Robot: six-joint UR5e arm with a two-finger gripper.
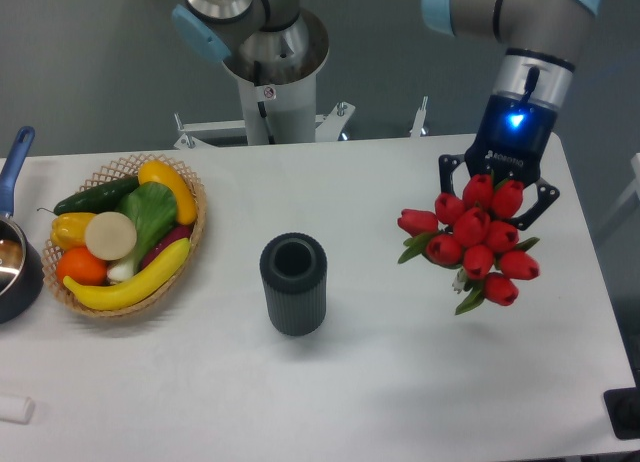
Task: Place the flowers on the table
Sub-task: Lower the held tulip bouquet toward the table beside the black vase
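The flowers (470, 238), a bunch of red tulip buds with green leaves, hang upright at the right side of the white table (400, 382), with their buds facing up. My gripper (497, 194) is directly above and behind the bunch. Its dark jaws stand either side of the top buds and are closed on the bunch. The fingertips and the stems are hidden behind the buds. The flowers appear to be held high above the tabletop, not lying on it.
A black ribbed cylindrical vase (294, 283) stands at the table's middle. A wicker basket (192, 244) of fruit and vegetables sits at the left, with a dark pan (12, 272) with a blue handle beside it. The robot base (268, 72) is at the back.
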